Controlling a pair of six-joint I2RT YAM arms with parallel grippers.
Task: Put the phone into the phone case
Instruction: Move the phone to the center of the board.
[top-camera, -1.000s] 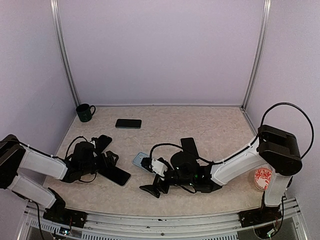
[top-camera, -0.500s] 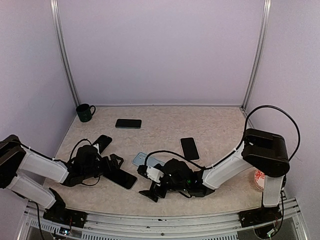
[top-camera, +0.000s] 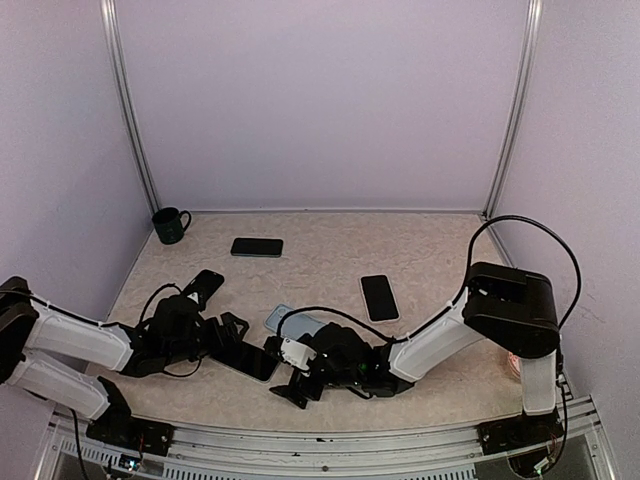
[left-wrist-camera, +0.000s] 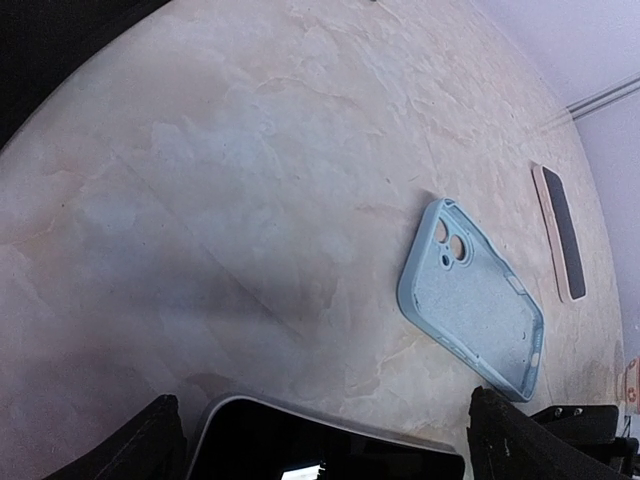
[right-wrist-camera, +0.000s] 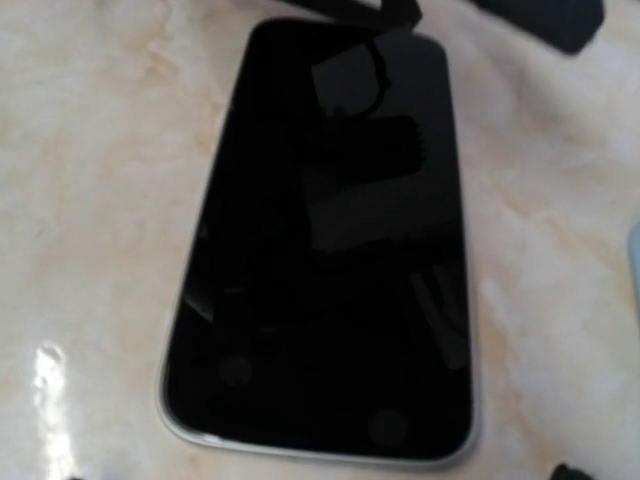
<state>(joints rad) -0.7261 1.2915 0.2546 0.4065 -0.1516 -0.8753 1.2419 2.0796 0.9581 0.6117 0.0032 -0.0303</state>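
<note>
- Two grippers, left gripper (top-camera: 238, 343) and right gripper (top-camera: 290, 372), are gaping wide, holding nothing.
- Glossy black phone (right-wrist-camera: 325, 240) is lying flat on mottled beige table (left-wrist-camera: 250, 200), now between them.
- Pale-blue rounded phone case (left-wrist-camera: 470, 297) is lying just beyond.
- Right arm is reaching farther left than before.

Dark green mug (top-camera: 170, 225) in the far left corner of the counter (top-camera: 440, 260), black phone (top-camera: 257, 247) lying flat near the back, another dark phone (top-camera: 379, 297) right of centre, red-patterned cup (top-camera: 513, 360) at the right edge

overhead view facing down on table (top-camera: 420, 250), both wrist views close, sharing phone (right-wrist-camera: 320, 240)
</note>
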